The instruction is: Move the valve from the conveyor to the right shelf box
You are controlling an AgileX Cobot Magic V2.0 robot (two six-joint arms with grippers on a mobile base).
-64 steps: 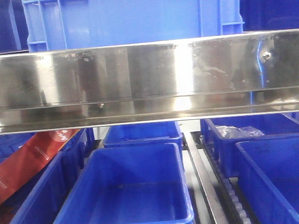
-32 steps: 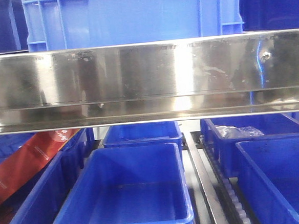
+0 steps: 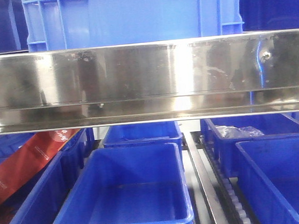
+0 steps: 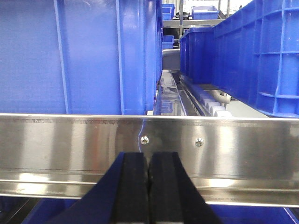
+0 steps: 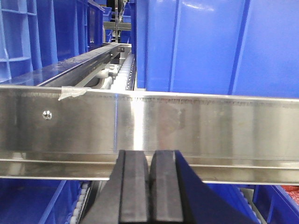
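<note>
The valve and the conveyor are out of view in every frame. My left gripper (image 4: 148, 156) is shut and empty, its black pads together just in front of the steel shelf rail (image 4: 233, 149). My right gripper (image 5: 149, 156) is shut and empty, facing the same kind of steel rail (image 5: 210, 126). In the front view a blue box (image 3: 279, 174) sits on the lower shelf at the right, and an empty blue box (image 3: 125, 195) sits in the middle. Neither gripper shows in the front view.
A wide steel shelf beam (image 3: 147, 81) crosses the front view, with a large blue crate (image 3: 132, 16) on top. A red bag (image 3: 24, 161) lies in the left box. A clear plastic bag (image 3: 238, 131) lies in a far right box. Roller tracks (image 3: 232, 198) run between boxes.
</note>
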